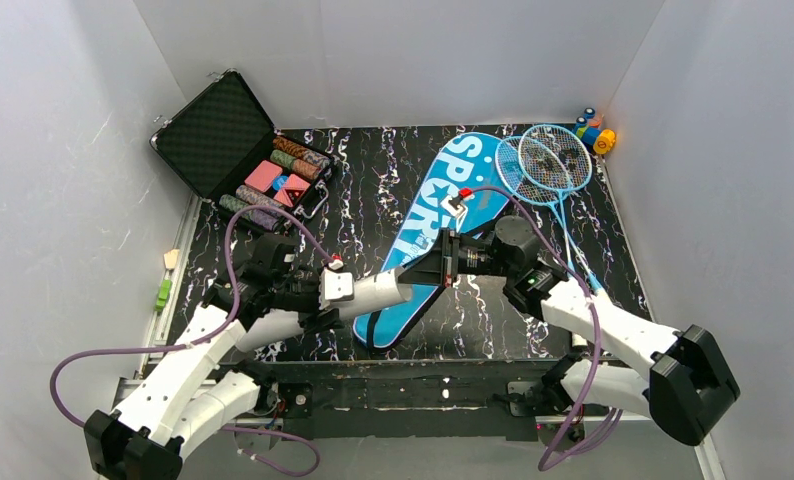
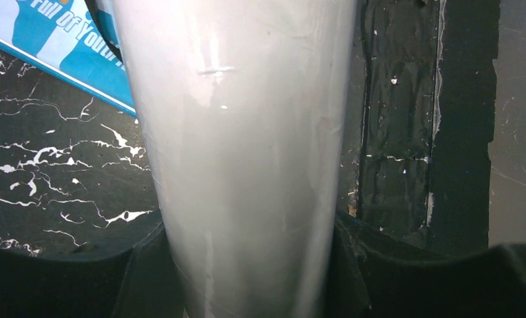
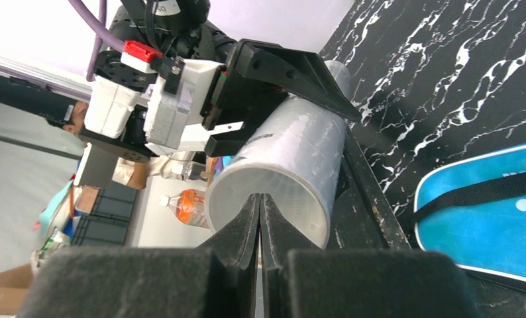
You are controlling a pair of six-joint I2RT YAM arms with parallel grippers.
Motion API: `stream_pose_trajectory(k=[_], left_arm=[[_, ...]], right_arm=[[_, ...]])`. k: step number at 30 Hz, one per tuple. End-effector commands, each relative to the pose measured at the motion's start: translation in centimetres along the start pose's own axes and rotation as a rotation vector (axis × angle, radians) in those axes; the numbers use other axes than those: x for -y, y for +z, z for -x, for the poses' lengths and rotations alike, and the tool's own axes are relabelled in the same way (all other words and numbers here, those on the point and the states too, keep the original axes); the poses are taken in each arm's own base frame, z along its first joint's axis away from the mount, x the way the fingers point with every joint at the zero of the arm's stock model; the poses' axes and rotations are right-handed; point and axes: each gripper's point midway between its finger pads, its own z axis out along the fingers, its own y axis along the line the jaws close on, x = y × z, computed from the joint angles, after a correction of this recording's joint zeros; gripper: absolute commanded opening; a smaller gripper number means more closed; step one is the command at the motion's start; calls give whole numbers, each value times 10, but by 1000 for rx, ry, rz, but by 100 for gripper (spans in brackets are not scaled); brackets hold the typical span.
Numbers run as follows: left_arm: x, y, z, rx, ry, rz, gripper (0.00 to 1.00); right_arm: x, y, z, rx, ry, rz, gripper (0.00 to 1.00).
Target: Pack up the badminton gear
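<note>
My left gripper (image 1: 345, 290) is shut around the middle of the long white tube (image 1: 383, 292), held tilted above the table's near middle. In the left wrist view the tube (image 2: 247, 132) fills the space between both black fingers (image 2: 138, 271). My right gripper (image 3: 260, 199) is shut, with nothing seen between its fingers, and its tips stand at the tube's open mouth (image 3: 293, 152). From above, the right gripper (image 1: 423, 268) points left at that end. The blue bag lettered SPORT (image 1: 453, 200) lies flat under both. Two blue-framed rackets (image 1: 545, 162) lie at the back right.
An open black case of coloured chips (image 1: 258, 165) sits at the back left. A small orange-and-blue toy (image 1: 595, 130) is in the far right corner. White walls close in three sides. The bag's black strap (image 3: 479, 192) shows in the right wrist view.
</note>
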Motion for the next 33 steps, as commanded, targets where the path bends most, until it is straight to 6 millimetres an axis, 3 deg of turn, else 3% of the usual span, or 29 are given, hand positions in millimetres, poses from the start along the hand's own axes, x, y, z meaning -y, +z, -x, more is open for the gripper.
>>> stream_pose_trajectory(k=[1, 15, 22, 25, 28, 31, 33], left_arm=[[-14, -14, 81, 256, 221, 13, 0], [-14, -15, 84, 263, 225, 13, 0], [-21, -14, 90, 274, 209, 27, 0], [-39, -9, 75, 202, 173, 93, 0], [-64, -3, 54, 98, 130, 184, 0], [-89, 5, 31, -15, 56, 246, 0], [-108, 10, 16, -120, -9, 268, 0]], right_arm=[[27, -5, -27, -42, 15, -116, 9], [35, -14, -35, -75, -12, -177, 12], [20, 6, -22, -90, -28, -124, 16], [14, 3, -5, -47, -68, -168, 30], [17, -20, 24, 46, -118, -311, 67], [29, -61, 60, 198, -136, -497, 77], [43, -88, 69, 265, -119, -631, 79]])
